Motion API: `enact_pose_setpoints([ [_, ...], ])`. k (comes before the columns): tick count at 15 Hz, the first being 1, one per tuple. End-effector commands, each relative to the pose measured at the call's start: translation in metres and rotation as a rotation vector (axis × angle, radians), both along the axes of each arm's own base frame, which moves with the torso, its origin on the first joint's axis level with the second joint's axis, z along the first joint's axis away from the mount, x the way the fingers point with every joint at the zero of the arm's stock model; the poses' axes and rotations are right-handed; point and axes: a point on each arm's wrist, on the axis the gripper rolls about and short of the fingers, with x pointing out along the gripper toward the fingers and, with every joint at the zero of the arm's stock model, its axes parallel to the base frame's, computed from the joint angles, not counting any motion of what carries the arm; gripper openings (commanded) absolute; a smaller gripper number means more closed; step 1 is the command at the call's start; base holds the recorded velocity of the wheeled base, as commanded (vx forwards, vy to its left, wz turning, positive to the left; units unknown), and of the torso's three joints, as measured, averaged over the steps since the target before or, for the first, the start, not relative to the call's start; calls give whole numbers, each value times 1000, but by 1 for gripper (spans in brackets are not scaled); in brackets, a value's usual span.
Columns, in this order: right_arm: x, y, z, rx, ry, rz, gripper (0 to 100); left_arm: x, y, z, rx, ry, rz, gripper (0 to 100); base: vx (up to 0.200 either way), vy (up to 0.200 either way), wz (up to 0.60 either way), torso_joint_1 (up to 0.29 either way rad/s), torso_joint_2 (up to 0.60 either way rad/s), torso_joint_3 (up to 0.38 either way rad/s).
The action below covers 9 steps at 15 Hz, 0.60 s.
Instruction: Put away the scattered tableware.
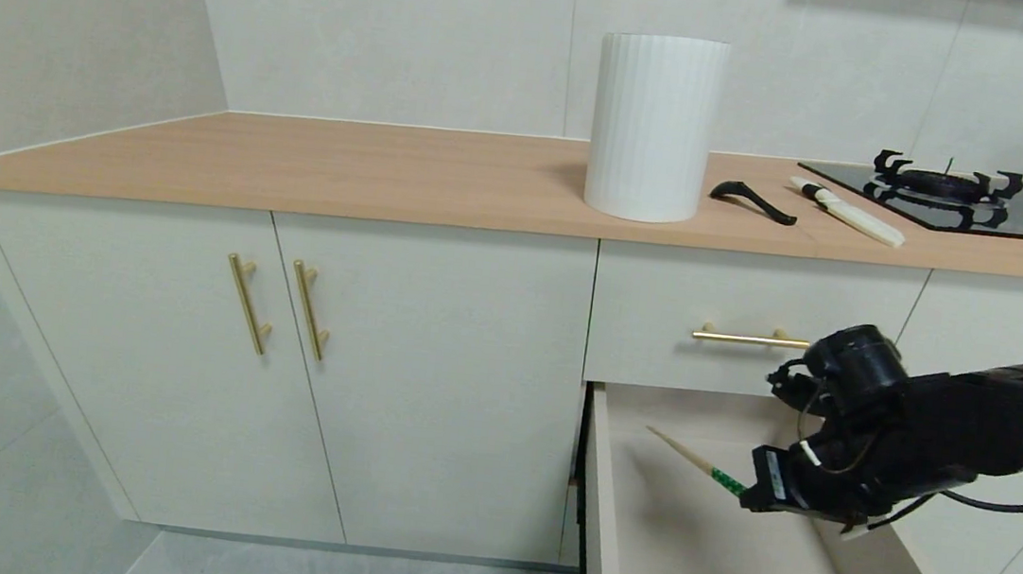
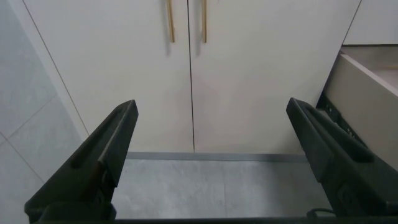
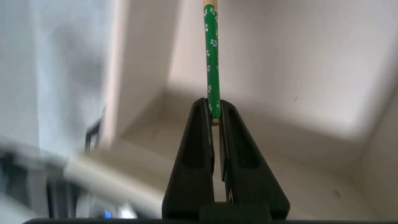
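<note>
Slender, tapered wooden chopstick (image 1: 693,458) with a green dotted band, pinched by its end in the right tool (image 1: 749,492) over the smooth pale open drawer (image 1: 598,505), tip pointing leftward and slightly up

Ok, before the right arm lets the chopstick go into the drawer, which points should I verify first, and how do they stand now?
1. Chopstick held firmly: ok, right gripper is shut on its green end.
2. Drawer open: ok.
3. Chopstick above the drawer's inside: ok, judging from the head view.
4. Drawer floor under the arm free: cannot tell, the arm hides it; the visible part is bare.
5. Left gripper out of the way: ok, open, facing the cabinet doors.
6. All tableware collected: not ok, knife and black utensil lie on the countertop.
</note>
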Motion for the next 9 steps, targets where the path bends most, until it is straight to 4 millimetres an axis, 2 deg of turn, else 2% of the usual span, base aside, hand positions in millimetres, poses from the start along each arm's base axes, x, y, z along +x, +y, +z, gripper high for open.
enact_pose_setpoints([
  [1,19,23,-60,-51,83,-24,0,0,0,0,-1,0,1,100,0,0,0,0,0,0],
  [4,31,35,-84,-40,114,-55,0,0,0,0,-1,0,1,100,0,0,0,0,0,0],
  [7,30,44,-99,-87,136,-62,0,0,0,0,-1,0,1,100,0,0,0,0,0,0],
  [9,26,52,-117,-155,152,-59,0,0,0,0,-1,0,1,100,0,0,0,0,0,0],
])
